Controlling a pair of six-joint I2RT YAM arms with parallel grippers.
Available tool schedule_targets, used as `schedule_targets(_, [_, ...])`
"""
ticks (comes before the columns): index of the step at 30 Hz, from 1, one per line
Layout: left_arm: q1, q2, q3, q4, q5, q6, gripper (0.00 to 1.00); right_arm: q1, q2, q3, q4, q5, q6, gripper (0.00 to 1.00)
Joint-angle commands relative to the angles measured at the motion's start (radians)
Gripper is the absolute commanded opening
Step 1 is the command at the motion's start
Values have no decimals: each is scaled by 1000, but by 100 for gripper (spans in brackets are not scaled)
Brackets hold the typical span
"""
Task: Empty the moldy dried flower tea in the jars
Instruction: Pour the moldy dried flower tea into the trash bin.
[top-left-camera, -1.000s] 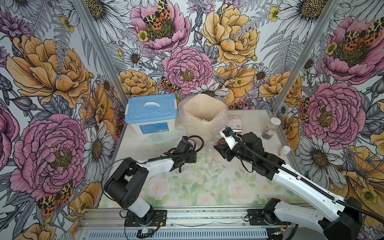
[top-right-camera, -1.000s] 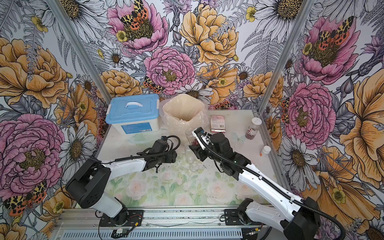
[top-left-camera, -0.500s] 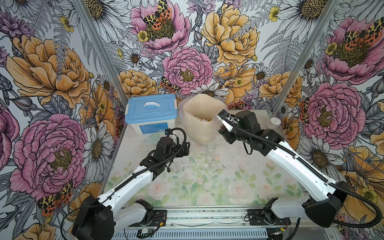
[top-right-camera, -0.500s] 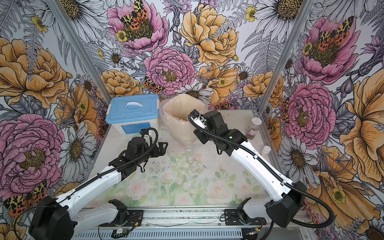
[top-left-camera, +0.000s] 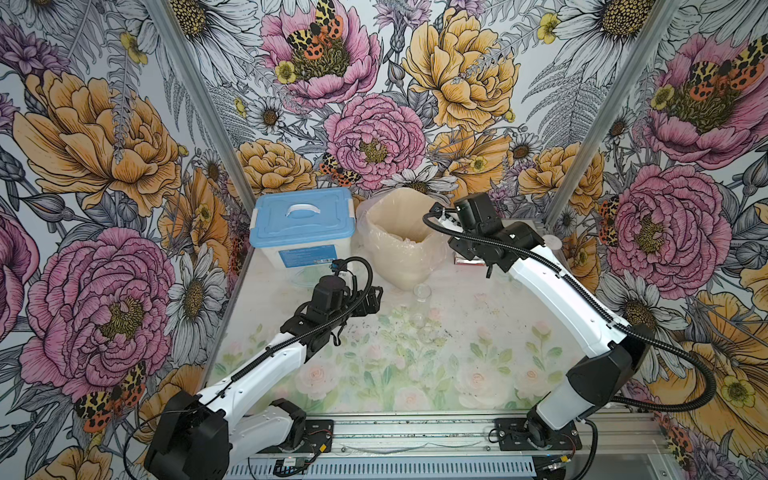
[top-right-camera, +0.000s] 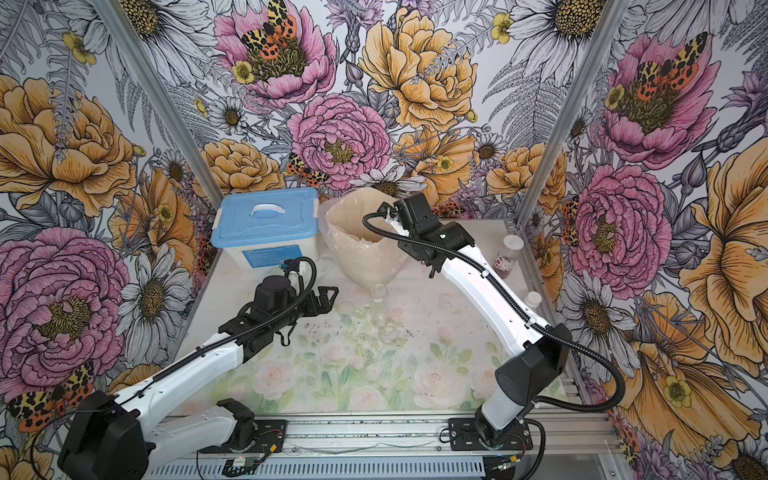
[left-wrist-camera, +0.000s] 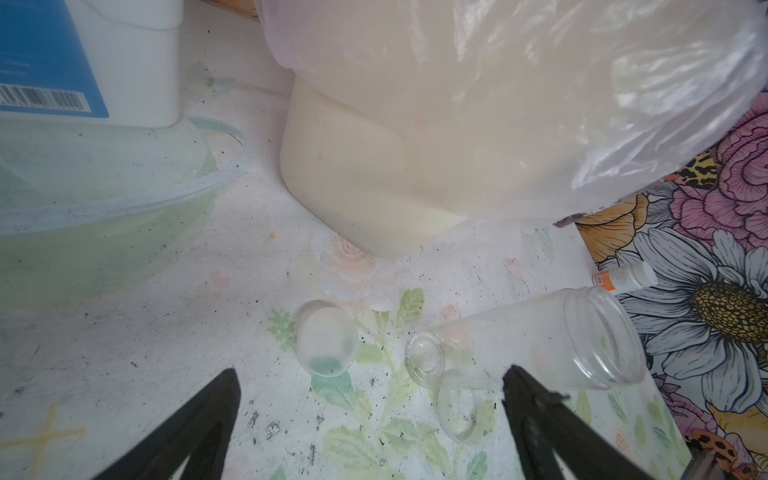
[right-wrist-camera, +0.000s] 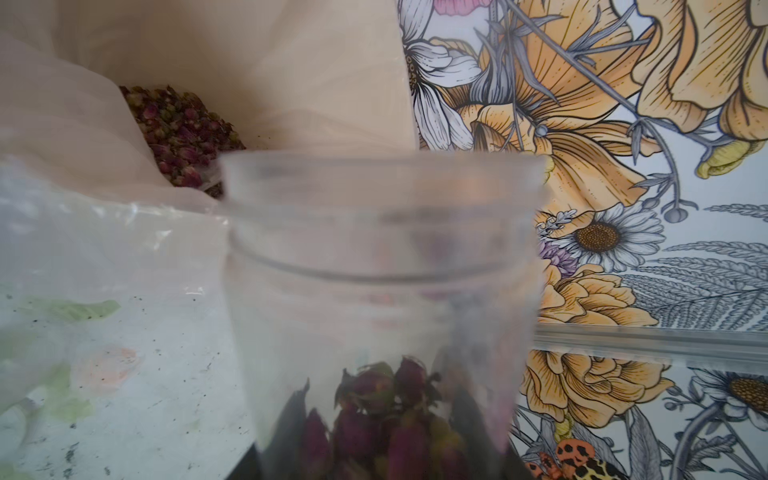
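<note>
My right gripper (right-wrist-camera: 382, 440) is shut on a clear open jar (right-wrist-camera: 382, 257) beside the bag-lined bin (top-left-camera: 399, 245). Dark red dried flower tea (right-wrist-camera: 386, 411) lies at the jar's gripper end. More tea (right-wrist-camera: 183, 133) sits inside the bin. In both top views the right wrist (top-left-camera: 478, 216) hides this jar. My left gripper (left-wrist-camera: 372, 386) (top-left-camera: 374, 299) is open and empty above the table. An empty jar (left-wrist-camera: 540, 332) stands upright just beyond it, beside smaller clear pieces (left-wrist-camera: 457, 407). A labelled white-lidded jar (top-right-camera: 508, 253) stands upright at the back right.
A blue-lidded white box (top-left-camera: 305, 220) stands at the back left, with a clear shallow dish (left-wrist-camera: 104, 174) in front of it. A tiny white-capped bottle (top-right-camera: 532, 299) stands by the right wall. A round clear lid (left-wrist-camera: 326, 338) lies flat. Dark crumbs speckle the tabletop (top-left-camera: 374, 328).
The right arm has lifted its jar from the table's middle back to the bin's right side. The left arm has risen and its jaws have opened wider.
</note>
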Motion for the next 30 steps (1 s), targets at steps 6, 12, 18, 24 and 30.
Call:
schedule_targets(6, [12,-26,-22,44,19,-13,99,-2,96,103,-10,182,-153,0])
schedule_targets(12, [15,-29,-35,59,24,-20,99,10,148,144,-10,260,-215,0])
schedule_targets(18, [19,-33,-40,64,26,-18,99,19,179,181,-8,301,-256,0])
schedule_targets(24, [22,-35,-52,72,31,-24,99,28,218,225,-4,355,-302,0])
schedule_targets(30, [29,-40,-67,87,41,-36,99,44,245,237,15,404,-383,0])
